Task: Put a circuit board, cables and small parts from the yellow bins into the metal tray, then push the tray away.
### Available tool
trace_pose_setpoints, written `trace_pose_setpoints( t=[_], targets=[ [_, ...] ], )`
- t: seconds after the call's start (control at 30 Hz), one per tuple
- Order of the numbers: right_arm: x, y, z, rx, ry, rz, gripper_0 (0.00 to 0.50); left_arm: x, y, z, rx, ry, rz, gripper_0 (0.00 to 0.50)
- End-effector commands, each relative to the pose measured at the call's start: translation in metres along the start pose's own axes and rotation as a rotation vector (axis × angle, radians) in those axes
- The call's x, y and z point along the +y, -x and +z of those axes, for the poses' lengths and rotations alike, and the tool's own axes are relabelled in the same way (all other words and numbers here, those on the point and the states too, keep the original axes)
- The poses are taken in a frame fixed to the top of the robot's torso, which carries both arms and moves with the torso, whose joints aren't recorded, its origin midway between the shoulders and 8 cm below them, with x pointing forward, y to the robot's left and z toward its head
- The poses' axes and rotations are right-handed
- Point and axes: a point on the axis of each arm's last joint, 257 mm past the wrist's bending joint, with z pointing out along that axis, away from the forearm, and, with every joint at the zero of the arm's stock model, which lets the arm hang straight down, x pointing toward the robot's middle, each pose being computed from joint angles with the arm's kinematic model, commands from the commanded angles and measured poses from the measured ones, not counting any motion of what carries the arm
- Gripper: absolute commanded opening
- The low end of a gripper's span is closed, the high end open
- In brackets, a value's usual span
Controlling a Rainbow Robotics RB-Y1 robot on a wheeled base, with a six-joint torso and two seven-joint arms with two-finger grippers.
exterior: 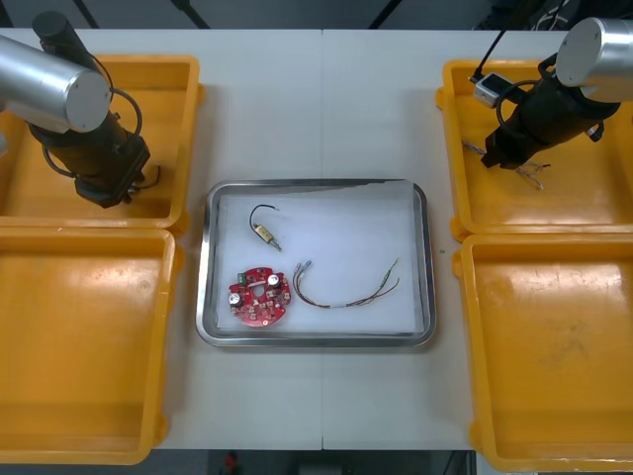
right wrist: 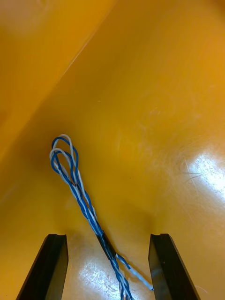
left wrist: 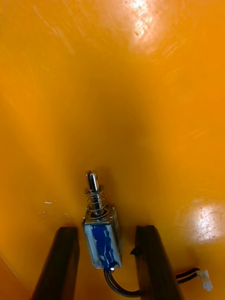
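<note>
Your view cuts off the twisted blue and white cable (right wrist: 80, 199).

A pale, off-white flat bench (exterior: 376, 109) spreads across the front view. A thin straight seam (exterior: 322, 99) runs along its top from the far edge toward the middle. A tiny dark speck (exterior: 442, 249) sits on its right part. Beyond the far edge lies a dark strip of floor (exterior: 297, 12). Past the near edge shows a small red object (exterior: 230, 460), too small to make out.
</note>
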Motion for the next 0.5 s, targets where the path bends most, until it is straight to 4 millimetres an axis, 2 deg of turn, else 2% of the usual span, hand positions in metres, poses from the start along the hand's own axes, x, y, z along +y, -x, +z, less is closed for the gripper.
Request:
trace_pose_setpoints(
  t=[0.03,0.07,0.1,0.13,0.4,0.5],
  targets=[
    [0.003,0.022,-0.007,-0.009,-0.02,-0.075,0.5,-0.019,-0.007,-0.008,-0.002,-0.036,0.064,0.151],
    [0.003,0.019,-0.005,-0.003,-0.02,-0.072,0.5,-0.018,-0.006,-0.008,-0.004,-0.035,0.064,0.055],
    [0.004,0.019,-0.004,-0.002,-0.018,-0.072,0.5,-0.018,-0.006,-0.008,-0.004,-0.035,0.065,0.016],
    [0.004,0.018,-0.004,0.0,-0.019,-0.074,0.5,-0.018,-0.006,-0.008,-0.004,-0.035,0.067,0.0],
    [0.005,0.009,0.001,0.01,-0.015,-0.071,0.5,-0.02,-0.003,-0.009,-0.027,-0.038,0.089,0.0],
    [0.007,0.005,0.005,0.016,-0.014,-0.073,0.5,-0.023,0.018,-0.02,-0.092,-0.044,0.106,0.0]
  ],
)
